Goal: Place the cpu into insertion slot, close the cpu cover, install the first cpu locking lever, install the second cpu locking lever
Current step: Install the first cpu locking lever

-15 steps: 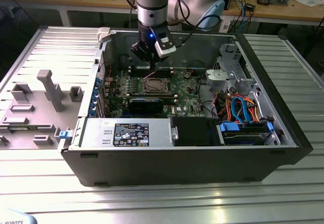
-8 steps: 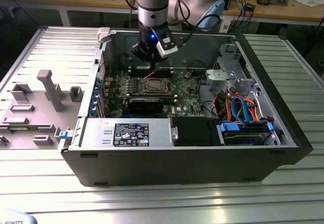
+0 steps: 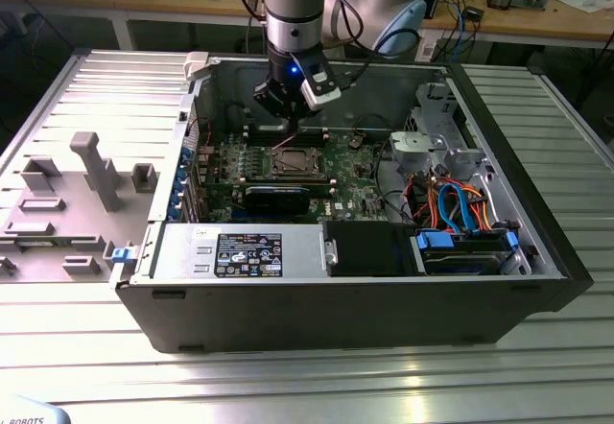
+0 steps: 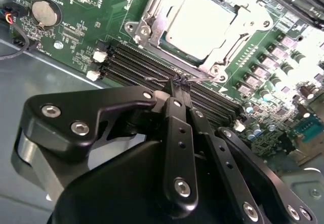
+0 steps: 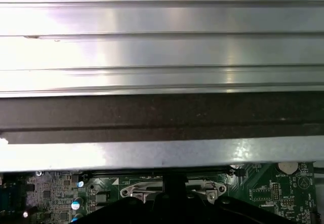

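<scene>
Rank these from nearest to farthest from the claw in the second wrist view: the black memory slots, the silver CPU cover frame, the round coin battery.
1. Long black memory slots, right at the claw tips.
2. Square silver CPU cover frame, just past the slots.
3. Round silver coin battery, off on the green circuit board, farthest.

text: "BATTERY" on the circuit board, "ROBOTS" at the exterior view's bottom left | label on power supply (image 3: 248, 253): print too small to make out

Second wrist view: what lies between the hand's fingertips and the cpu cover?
The long black memory slots run across that stretch, beside the cpu cover; the hand has its shut fingertips at a thin wire lever over them.
</scene>
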{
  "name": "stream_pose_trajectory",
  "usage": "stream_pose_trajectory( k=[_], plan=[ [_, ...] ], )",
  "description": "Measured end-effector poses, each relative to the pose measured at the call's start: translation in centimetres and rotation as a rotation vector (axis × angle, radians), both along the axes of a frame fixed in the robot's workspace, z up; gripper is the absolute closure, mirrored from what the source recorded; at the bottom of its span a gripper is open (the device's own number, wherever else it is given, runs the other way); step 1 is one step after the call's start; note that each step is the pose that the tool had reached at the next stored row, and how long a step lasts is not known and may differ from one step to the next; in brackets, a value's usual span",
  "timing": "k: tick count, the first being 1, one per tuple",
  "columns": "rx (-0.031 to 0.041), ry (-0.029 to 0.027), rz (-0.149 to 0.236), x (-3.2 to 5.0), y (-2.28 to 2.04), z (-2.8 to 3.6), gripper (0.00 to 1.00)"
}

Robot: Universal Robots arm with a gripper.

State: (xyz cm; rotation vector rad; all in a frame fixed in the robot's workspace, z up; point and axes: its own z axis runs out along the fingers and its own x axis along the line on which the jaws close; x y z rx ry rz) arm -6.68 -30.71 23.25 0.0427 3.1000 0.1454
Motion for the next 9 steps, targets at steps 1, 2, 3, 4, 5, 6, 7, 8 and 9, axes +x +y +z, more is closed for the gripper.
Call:
stream_pose_trajectory(
  k=[1, 2, 3, 4, 5, 6, 7, 8, 9],
  plan=[
    [0.0001, 0.0000, 0.000, 0.06, 0.03, -0.05, 0.89],
    [0.0001, -0.0001, 0.000, 0.13, 0.05, -0.12, 0.89],
    [-0.0001, 0.0000, 0.000, 0.25, 0.05, -0.21, 0.89],
    [-0.0006, 0.0002, 0.000, 0.28, 0.05, -0.23, 0.89],
    [-0.0004, 0.0000, 0.000, 0.28, 0.04, -0.24, 0.89],
    [-0.0004, 0.0000, 0.000, 0.28, -0.02, -0.24, 0.89],
    [-0.0004, -0.0001, 0.000, 0.28, -0.13, -0.24, 0.89],
    [-0.0004, 0.0000, 0.000, 0.26, -0.26, -0.24, 0.89],
    [-0.0003, 0.0000, 0.000, 0.25, -0.33, -0.24, 0.89]
  ],
)
